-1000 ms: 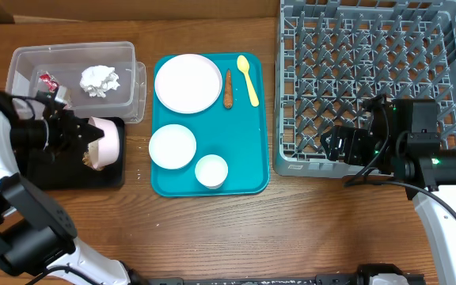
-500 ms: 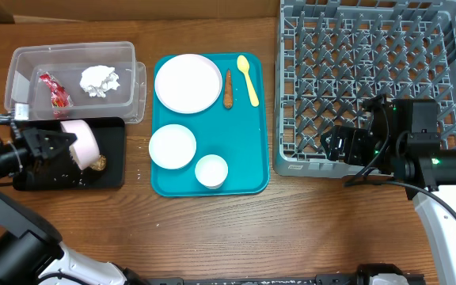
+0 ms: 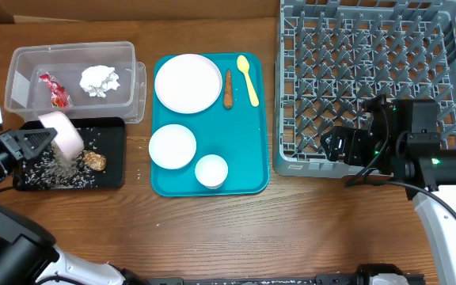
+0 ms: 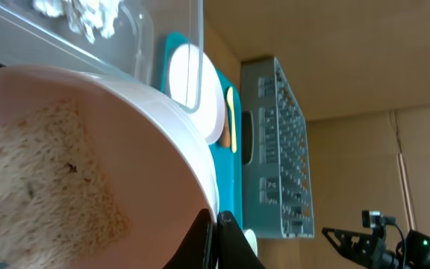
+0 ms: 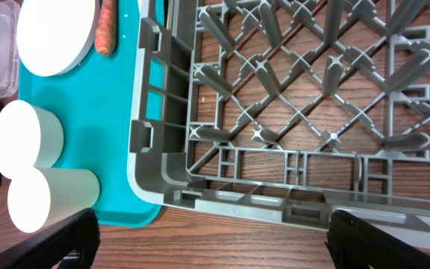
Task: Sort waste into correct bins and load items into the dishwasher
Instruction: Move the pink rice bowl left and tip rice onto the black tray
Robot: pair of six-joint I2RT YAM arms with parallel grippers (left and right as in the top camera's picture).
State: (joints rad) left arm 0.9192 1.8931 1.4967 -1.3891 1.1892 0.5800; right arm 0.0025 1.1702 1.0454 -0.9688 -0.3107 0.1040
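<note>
Wooden table — bowl over black tray

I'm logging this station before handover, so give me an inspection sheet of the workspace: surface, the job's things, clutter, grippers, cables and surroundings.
Surface: wooden table.
Job's things: red wrapper and napkin in the clear tub; rice grains and brown lump in the black tray; plate, carrot, yellow spoon, white bowl and cup on the teal tray; no dishes seen in the dish rack.
Clutter: nothing seen.
Grippers: left gripper shut on a tilted pink-white bowl, rice inside, over the black tray; right gripper open at the rack's near corner.
Cables: black cable loops beside the right arm.
Surroundings: cardboard behind the table.
</note>
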